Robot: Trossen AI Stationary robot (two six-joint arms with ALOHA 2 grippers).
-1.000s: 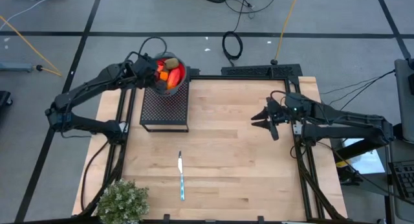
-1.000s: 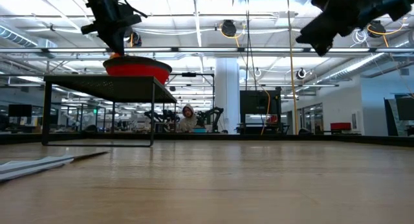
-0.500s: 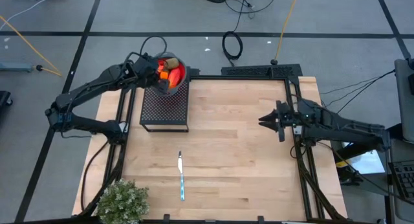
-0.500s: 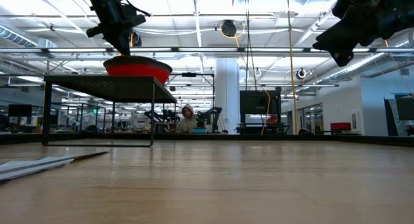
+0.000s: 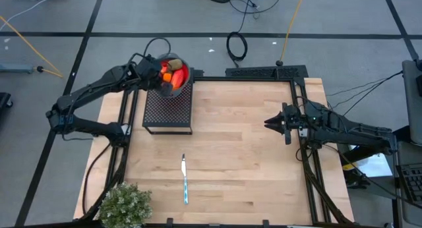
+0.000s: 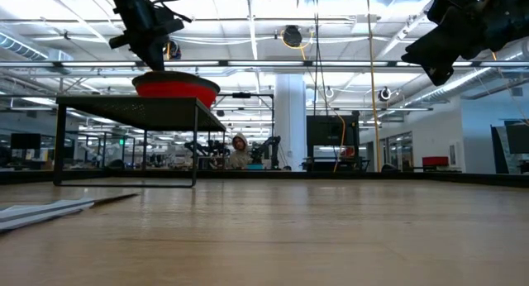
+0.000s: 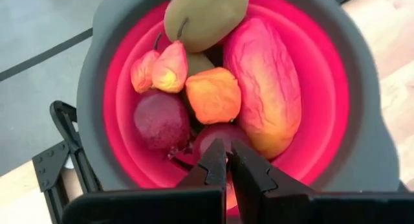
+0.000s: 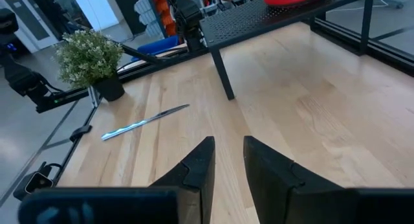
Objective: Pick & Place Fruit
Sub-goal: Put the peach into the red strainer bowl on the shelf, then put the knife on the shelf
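The fruit lies piled in a red bowl with a grey rim: an elongated red-orange fruit, a brown-green kiwi, two dark red balls and small orange bits. The bowl stands on a black perforated stand at the table's far left. My left gripper hangs shut over the bowl, its tips just above the nearer dark red ball. My right gripper is open, in the air above the table's right side, holding nothing. My left gripper comes from above, slanting down into the bowl. Its shut fingertips stand at the edge of a dark red ball. Whether they touch it, I cannot tell.
A slim silver-and-teal knife lies on the wood near the table's middle front. A bushy green plant stands at the near left corner. Bare wood lies between the stand and the right arm. A person sits far off in the room.
My right gripper has drawn back toward the table's right edge and turned about its wrist, staying in the air. The left gripper has stayed over the bowl, and some of the fruit has shifted.
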